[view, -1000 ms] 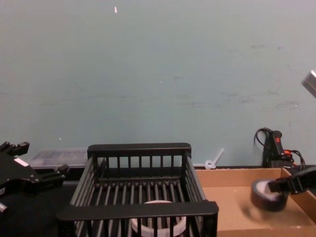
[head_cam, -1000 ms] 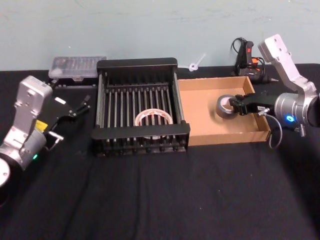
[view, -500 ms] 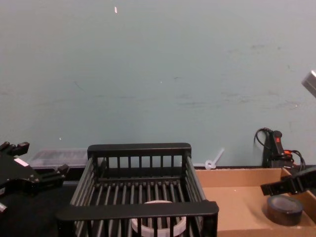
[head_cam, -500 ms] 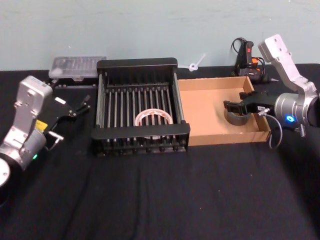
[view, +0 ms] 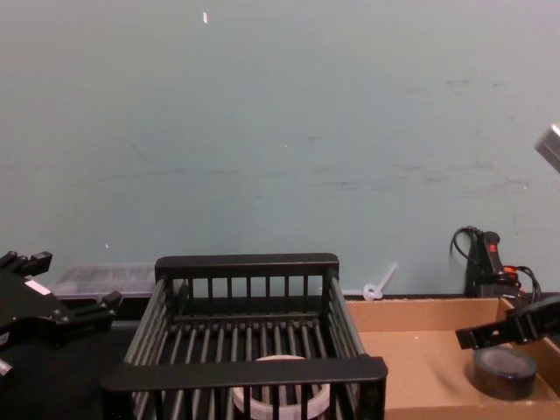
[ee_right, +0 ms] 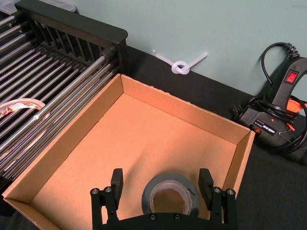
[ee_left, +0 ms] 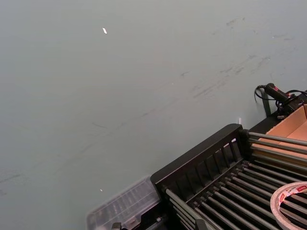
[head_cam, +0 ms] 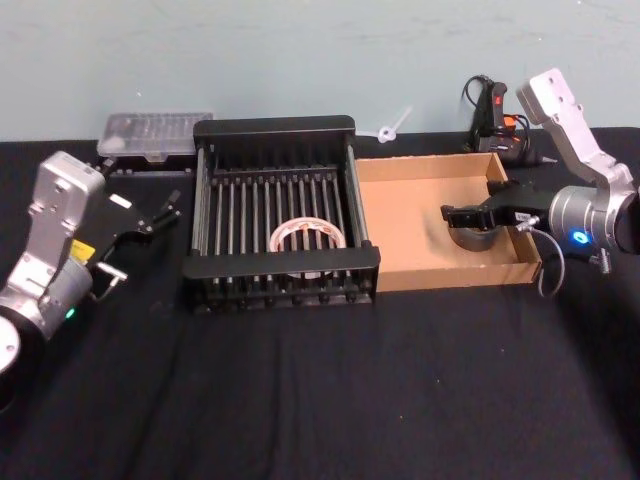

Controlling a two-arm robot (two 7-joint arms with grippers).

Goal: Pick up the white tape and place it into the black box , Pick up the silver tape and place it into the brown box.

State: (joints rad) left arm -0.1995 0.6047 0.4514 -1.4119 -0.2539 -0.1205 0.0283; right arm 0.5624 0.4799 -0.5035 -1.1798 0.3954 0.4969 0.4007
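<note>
Dropped since before — matte silver tape (ee_right: 169,194), flat on cardboard brown box (ee_right: 86,139) floor

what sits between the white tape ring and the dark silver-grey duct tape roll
In the head view, the black slatted crate's right wall and the brown cardboard box's bare floor separate white tape from silver roll.

Silver tape (ee_right: 169,194): in brown box (ee_right: 72,152), between the right gripper (ee_right: 162,181) jaws. White tape (head_cam: 308,236): in black box (head_cam: 274,128), left.

Brown box (head_cam: 420,215): your left floor lies bare; silver tape (ee_right: 169,195) sits by the right wall. Black box (head_cam: 280,215): slatted walls stand around white tape (head_cam: 307,236). Front table (head_cam: 320,390): open.
</note>
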